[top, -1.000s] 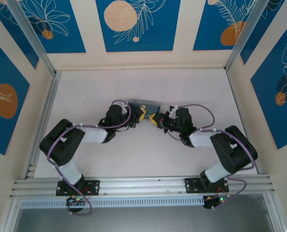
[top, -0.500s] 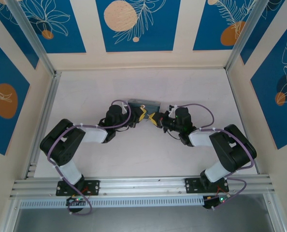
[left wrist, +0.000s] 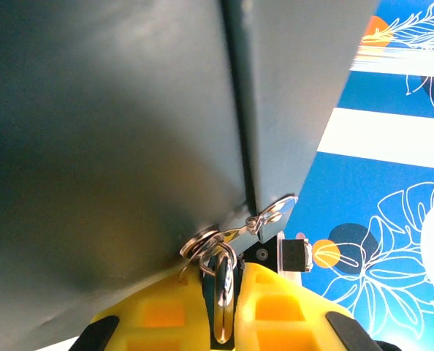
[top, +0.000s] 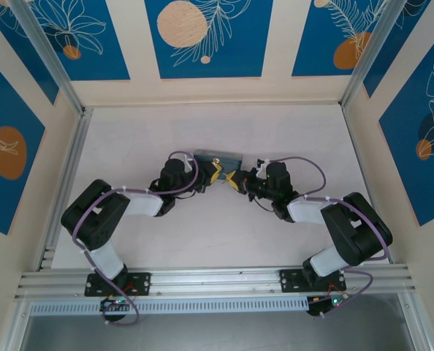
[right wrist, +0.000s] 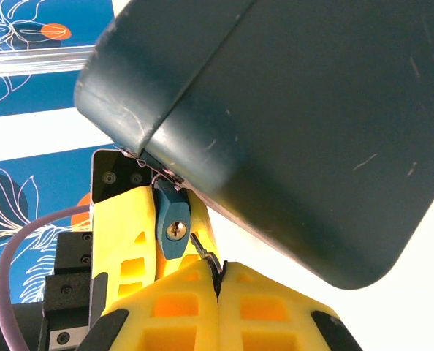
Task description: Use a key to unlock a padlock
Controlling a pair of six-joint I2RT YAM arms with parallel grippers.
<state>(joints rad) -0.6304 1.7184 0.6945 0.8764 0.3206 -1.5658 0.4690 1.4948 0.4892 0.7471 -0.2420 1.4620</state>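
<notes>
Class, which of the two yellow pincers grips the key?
The right pincer: its shut tips pinch the thin key just below the keyhole, whereas the left pincer clamps the blue padlock.

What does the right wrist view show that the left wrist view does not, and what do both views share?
The right wrist view gives the face of the small blue padlock with its brass keyhole, and the thin metal key pinched in the shut right gripper, its tip close to the keyhole. The left wrist view gives the silvery hasp plate and the left gripper clamped on the padlock, seen edge-on. Both share the dark grey box, very close.
</notes>
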